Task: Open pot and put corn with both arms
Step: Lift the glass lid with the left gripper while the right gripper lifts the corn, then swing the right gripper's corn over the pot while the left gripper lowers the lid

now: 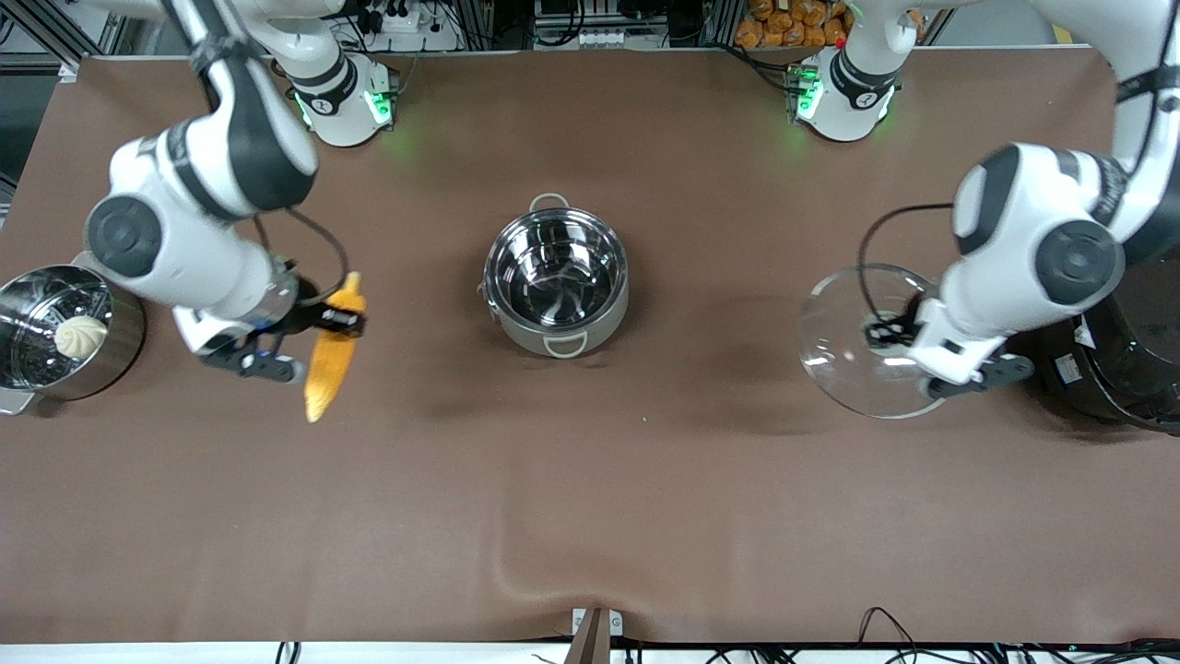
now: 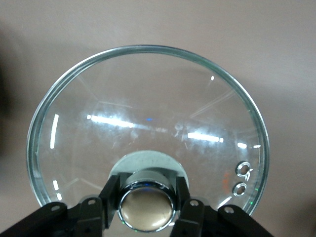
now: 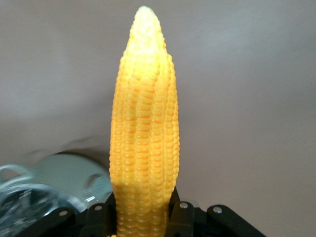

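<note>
Pot: round shiny steel pot [image 1: 557, 280] sits open, mid-table.
Right tool [image 1: 339, 320]: clamped on the tapered yellow corn cob [image 1: 334, 347], aloft toward the right arm's end from the pot.
Left tool [image 2: 146, 204]: gripping the clear glass lid [image 1: 855, 339] by its bronze knob [image 2: 146, 209], toward the left arm's end.
Tip: centre the cob over the rim, release low.

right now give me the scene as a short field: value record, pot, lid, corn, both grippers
pot: round shiny stainless-steel pot, mid-table, open, nothing inside
lid: clear glass lid with bronze knob, off the pot, toward the left arm's end of the table
corn: yellow-orange corn cob, clear of the pot
left gripper: shut on the knob
right gripper: shut on the cob's thick end, over the table beside the steel steamer pot with a white bun
</note>
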`<control>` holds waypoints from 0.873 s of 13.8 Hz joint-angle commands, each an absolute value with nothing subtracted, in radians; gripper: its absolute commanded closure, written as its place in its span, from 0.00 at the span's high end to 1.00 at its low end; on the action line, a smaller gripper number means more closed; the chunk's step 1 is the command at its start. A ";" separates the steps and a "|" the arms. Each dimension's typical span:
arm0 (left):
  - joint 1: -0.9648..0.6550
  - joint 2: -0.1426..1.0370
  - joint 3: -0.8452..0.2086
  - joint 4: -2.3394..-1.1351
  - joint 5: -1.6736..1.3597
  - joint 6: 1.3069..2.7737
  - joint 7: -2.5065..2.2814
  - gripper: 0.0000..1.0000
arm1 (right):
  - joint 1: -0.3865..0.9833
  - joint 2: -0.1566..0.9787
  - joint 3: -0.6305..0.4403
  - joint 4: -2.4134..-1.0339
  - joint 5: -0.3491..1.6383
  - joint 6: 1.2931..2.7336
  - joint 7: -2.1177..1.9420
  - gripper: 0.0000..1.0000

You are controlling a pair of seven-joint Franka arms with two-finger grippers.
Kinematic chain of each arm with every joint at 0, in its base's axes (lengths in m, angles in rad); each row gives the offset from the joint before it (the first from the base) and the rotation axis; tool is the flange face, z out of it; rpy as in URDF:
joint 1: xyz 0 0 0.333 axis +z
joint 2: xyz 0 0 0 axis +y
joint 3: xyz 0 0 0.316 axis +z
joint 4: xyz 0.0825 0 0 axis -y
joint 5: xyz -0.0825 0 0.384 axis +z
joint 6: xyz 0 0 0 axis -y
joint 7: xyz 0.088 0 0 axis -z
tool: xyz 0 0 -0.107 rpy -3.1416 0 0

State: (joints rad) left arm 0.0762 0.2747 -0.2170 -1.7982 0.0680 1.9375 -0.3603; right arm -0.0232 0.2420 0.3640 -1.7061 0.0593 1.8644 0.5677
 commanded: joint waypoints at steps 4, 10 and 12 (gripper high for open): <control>0.189 0.199 -0.238 -2.144 0.071 2.289 -0.262 0.00 | -0.029 0.273 0.566 -1.686 -0.009 1.907 0.845 0.33; 0.187 0.212 -0.238 -2.318 0.078 2.514 -0.261 0.00 | 0.144 0.348 0.609 -1.693 -0.135 2.029 1.095 0.34; 0.187 0.222 -0.239 -2.319 0.078 2.514 -0.261 0.00 | 0.205 0.402 0.607 -1.693 -0.242 2.045 1.201 0.34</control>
State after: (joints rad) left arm 0.1762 0.2645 -0.2291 -2.2949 0.0680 2.5083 -0.2665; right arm 0.1622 0.3444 0.6059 -1.7046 -0.1529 2.0214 1.1046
